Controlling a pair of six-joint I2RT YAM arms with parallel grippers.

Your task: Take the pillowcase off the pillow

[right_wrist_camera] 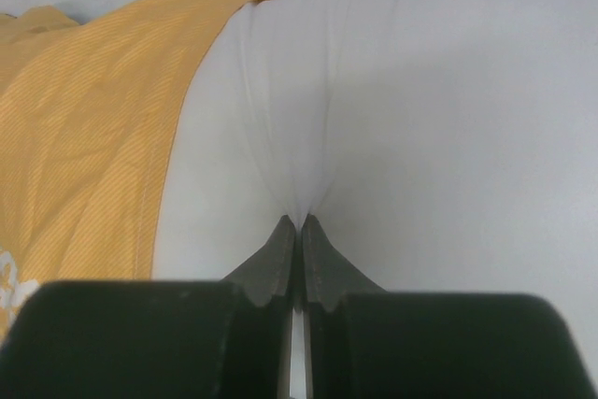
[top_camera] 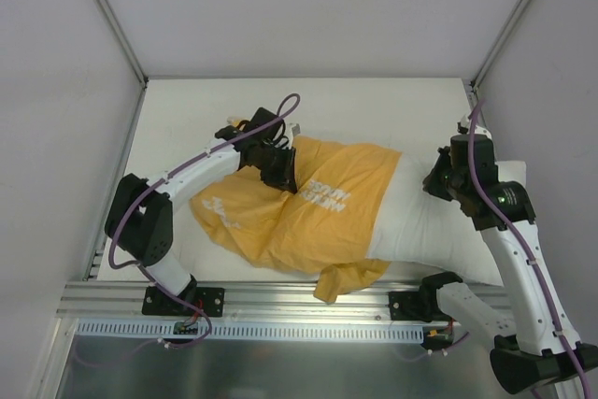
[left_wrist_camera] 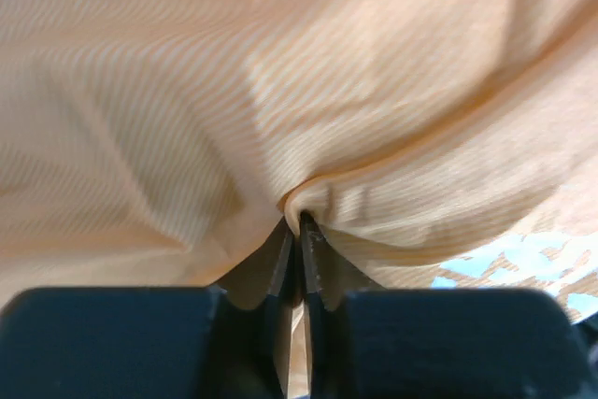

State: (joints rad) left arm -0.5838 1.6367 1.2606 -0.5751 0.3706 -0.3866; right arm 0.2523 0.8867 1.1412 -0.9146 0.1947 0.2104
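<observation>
Left end effector (left_wrist_camera: pixel 299 220) pinching pillowcase (left_wrist_camera: pixel 280 91) | right end effector (right_wrist_camera: pixel 299 222) clamped on pillow (right_wrist_camera: pixel 430 137)

left fingers (left_wrist_camera: pixel 280 266) pinched together, right fingers (right_wrist_camera: pixel 277 254) likewise pinched tightly together

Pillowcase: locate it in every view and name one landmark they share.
Top external: pillowcase at centre, over part of the pillow.
Left wrist: fills the picture, pinched by the left fingers.
Right wrist: left side.
Landmark: where it meets the white pillow, in top and right wrist views.
</observation>
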